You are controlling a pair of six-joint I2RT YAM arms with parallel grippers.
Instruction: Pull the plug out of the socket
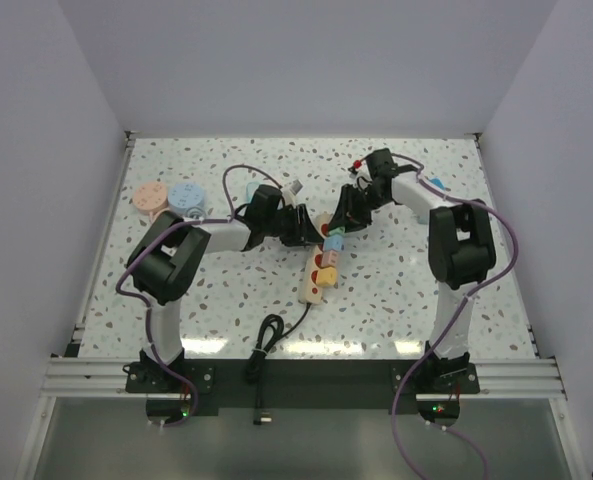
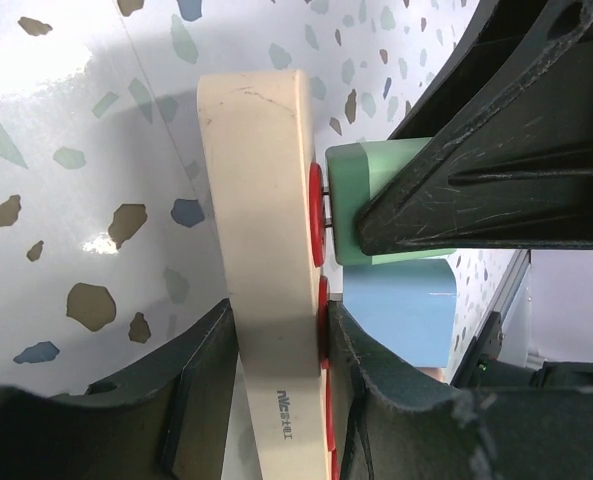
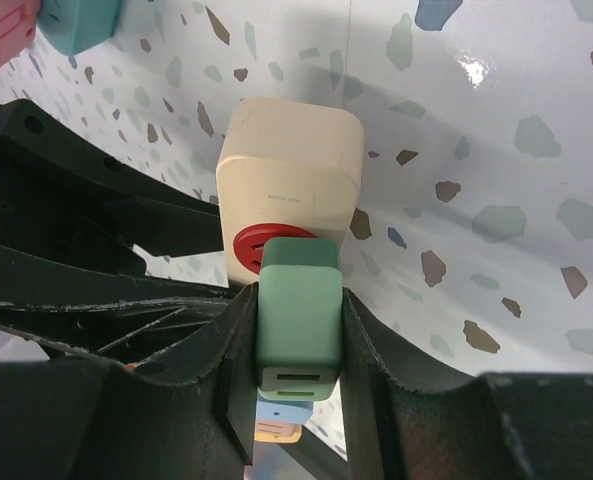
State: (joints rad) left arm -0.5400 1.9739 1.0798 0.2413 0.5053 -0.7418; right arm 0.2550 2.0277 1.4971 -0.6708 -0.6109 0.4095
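Right wrist view sets the green plug [image 3: 298, 318] against a red face [image 3: 266, 243] at the end of the socket [image 3: 288, 165], squeezed between the fingers of the right gripper [image 3: 298, 340]. Left wrist view shows a thin gap between plug and face, and the left gripper [image 2: 281, 375] clamped across the strip. From above, the socket lies mid-way on the table [image 1: 426, 290], running roughly 12 to 6 o'clock. Its far end shows between the two grippers, and the plug is hard to make out there.

White-and-black jointed arms [image 1: 162, 322], looping purple cables [image 1: 223, 188], scuffed black plastic gripper fingers [image 2: 401, 420]
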